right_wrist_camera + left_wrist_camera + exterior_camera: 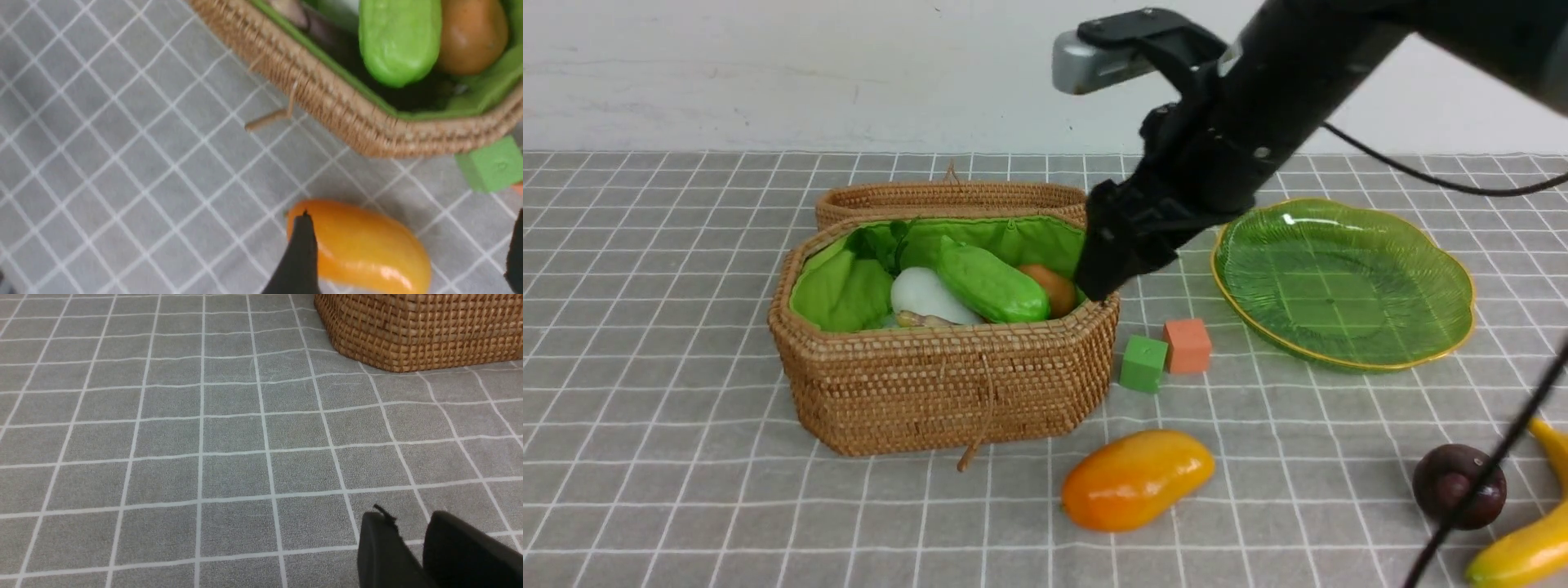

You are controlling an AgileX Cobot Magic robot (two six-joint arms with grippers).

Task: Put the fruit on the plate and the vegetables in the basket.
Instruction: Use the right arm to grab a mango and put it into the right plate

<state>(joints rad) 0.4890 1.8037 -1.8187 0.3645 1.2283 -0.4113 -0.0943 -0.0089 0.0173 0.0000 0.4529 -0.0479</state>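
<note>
The open basket [947,384] contains the radish [923,298], gourd [992,284] and potato [1052,287], with the right gripper [1099,282] above its right end, the mango [1137,479] in front, the green cube [1143,363] and orange cube [1187,345] between basket and plate [1343,282], and the purple fruit [1445,482] and banana [1523,551] at front right.

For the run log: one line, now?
right gripper: open, empty, near basket | gourd, radish, potato: in basket | mango, purple fruit, banana: on cloth | plate: empty

Lab-style tabletop, grey gridded cloth [645,490], bare white wall [768,73]
</note>
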